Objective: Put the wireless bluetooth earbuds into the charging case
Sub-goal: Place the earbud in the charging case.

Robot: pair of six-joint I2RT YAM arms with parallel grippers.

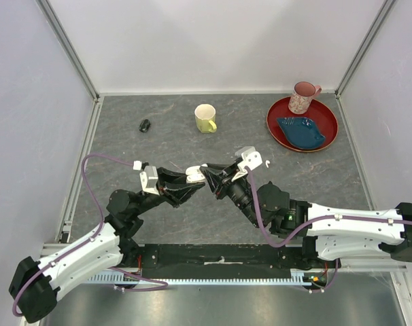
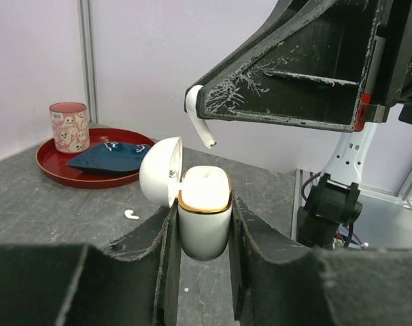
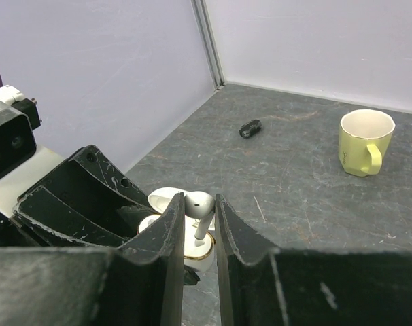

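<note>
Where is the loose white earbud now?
Top view: the loose earbud lies on the table right of centre, between the right gripper and the red tray.

Left arm (image 1: pixel 83 255), right arm (image 1: pixel 355 227): white shells on long links, black joints. Purple cable (image 1: pixel 86 178) looped off each. White camera brackets (image 1: pixel 149 178) at both wrists. Left pincer (image 1: pixel 194 179), right pincer (image 1: pixel 210 174): black wedge fingers, inner faces scuffed white. Green LED (image 1: pixel 285 217) at right elbow.

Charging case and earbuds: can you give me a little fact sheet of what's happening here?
Left end effector: shut on the charging case, lid open
Right end effector: shut on a white earbud, above the case opening, not yet in
Loose earbud: lying on the table near the red tray
</note>
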